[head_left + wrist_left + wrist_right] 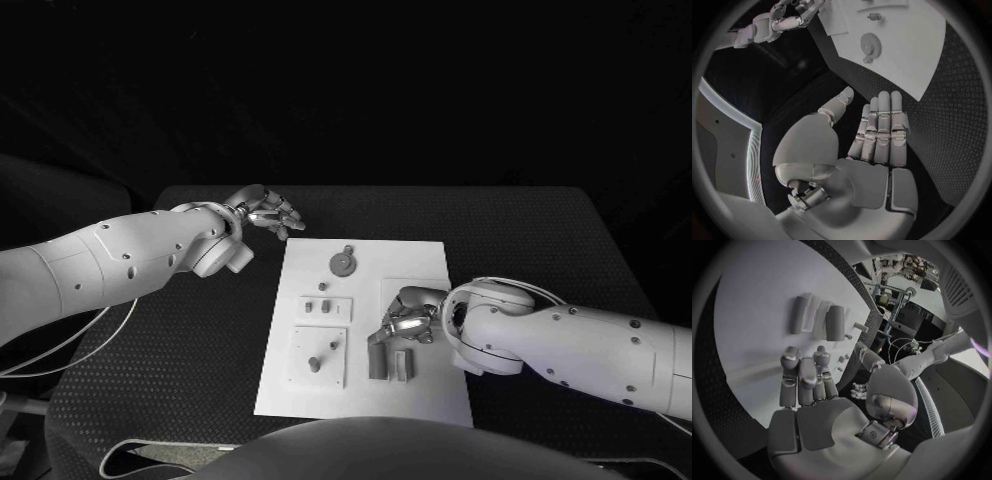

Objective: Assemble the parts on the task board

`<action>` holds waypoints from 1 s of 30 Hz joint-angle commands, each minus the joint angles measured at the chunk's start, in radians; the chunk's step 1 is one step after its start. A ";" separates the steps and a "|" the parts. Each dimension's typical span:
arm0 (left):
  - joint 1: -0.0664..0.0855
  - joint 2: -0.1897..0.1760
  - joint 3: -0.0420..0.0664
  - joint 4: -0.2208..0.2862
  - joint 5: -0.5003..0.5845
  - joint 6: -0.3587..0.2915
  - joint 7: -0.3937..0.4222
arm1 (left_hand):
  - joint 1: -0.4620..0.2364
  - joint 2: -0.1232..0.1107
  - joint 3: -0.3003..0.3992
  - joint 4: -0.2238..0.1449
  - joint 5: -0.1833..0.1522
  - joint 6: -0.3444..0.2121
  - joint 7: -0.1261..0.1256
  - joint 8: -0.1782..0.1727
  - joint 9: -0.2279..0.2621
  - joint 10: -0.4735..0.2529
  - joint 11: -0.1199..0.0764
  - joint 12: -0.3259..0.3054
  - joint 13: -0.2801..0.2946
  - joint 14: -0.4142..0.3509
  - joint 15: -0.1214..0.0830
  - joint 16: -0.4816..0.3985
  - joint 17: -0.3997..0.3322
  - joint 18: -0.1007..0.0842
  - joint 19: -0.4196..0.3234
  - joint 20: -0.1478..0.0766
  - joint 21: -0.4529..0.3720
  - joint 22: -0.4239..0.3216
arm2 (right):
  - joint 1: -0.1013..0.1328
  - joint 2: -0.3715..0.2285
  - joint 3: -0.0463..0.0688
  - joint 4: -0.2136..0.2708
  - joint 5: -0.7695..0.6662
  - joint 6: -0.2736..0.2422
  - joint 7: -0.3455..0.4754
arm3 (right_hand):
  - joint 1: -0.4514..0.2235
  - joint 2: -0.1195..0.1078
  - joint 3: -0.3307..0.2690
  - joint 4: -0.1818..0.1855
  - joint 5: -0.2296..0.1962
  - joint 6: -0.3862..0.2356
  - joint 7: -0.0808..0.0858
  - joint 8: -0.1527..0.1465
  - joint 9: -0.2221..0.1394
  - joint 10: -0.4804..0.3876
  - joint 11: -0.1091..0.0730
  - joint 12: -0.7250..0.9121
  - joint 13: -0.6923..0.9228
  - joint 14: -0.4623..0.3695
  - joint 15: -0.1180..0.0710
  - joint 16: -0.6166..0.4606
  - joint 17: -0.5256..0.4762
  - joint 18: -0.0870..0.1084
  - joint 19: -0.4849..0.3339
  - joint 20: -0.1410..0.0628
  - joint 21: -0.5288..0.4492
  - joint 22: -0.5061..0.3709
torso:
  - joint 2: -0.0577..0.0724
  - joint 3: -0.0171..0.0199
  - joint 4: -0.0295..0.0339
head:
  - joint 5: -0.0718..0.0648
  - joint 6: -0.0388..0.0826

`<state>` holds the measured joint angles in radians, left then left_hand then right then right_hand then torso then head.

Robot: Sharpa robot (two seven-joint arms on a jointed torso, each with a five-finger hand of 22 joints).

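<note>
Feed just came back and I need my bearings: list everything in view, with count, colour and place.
table: one, black, under everything.
task board: one, white, mid-table.
gear: one, grey, far end of the board.
cylinder and open channel: one each, grey, lying side by side at the board's near right.
small pegs: count unclear, grey, board's left side.
left hand: one, silver, fingers apart, holding nothing, off the board's far-left corner.
right hand: one, silver, over the board just beyond the cylinder and channel, holding nothing.

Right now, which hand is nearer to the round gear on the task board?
Left. The left hand hovers over the black table just off the task board's far left corner, close to the gear. The right hand is over the board's middle, farther from it.
</note>
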<state>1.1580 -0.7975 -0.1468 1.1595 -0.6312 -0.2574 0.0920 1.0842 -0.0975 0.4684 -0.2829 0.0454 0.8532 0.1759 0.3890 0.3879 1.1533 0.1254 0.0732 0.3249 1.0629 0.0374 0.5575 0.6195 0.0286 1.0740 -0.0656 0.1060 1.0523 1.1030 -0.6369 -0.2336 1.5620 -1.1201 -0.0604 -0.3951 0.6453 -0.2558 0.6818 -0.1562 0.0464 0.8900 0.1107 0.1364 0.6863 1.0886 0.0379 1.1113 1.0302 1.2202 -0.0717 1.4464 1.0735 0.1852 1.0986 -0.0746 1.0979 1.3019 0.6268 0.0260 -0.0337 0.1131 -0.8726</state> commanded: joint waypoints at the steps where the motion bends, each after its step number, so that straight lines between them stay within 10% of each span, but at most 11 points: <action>1: 0.001 0.002 0.000 0.000 -0.002 0.013 0.003 | -0.009 0.002 -0.002 0.000 0.005 -0.005 -0.002 -0.001 0.000 -0.007 0.000 -0.002 -0.001 0.002 0.003 -0.004 0.002 0.010 0.000 0.008 -0.005 0.001 | -0.005 0.008 0.000 -0.007 0.000 0.028 0.016 | 0.017 0.008 0.001 -0.007 0.002 -0.043 0.044 -0.002 0.000 -0.002 0.002 0.008 0.002 -0.002 0.004 -0.003 0.000 0.077 -0.004 0.004 -0.005 0.001 | 0.000 -0.0001 0.0004 | 0.000 0.000; 30: 0.001 0.002 0.000 0.000 -0.003 0.013 -0.004 | -0.012 0.007 -0.001 0.002 0.005 -0.006 -0.001 -0.002 0.000 -0.007 0.000 -0.002 -0.001 0.003 0.003 -0.007 0.005 0.010 0.000 0.008 -0.005 0.002 | -0.021 0.027 0.000 -0.031 0.022 0.060 0.014 | 0.092 0.157 -0.061 -0.113 0.002 0.017 0.027 0.035 0.011 -0.005 -0.013 0.025 -0.009 -0.002 -0.010 0.003 0.005 0.077 -0.017 0.016 0.001 0.009 | 0.000 -0.0002 -0.0003 | 0.002 0.000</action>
<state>1.1579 -0.7970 -0.1468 1.1589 -0.6317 -0.2558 0.0839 1.0806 -0.0938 0.4684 -0.2829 0.0454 0.8532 0.1760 0.3890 0.3879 1.1533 0.1254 0.0732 0.3250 1.0629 0.0374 0.5575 0.6236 0.0218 1.0739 -0.0657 0.1060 1.0529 1.0854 -0.6086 -0.2318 1.5310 -1.1015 -0.0277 -0.3870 0.7375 -0.1074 0.6215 -0.2633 0.0464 0.8847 0.1207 0.1662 0.6952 1.0848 0.0337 1.1308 1.0221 1.2174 -0.0764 1.4464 1.0774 0.1851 1.0858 -0.0618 1.0980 1.3074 0.6267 0.0259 -0.0337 0.1152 -0.8726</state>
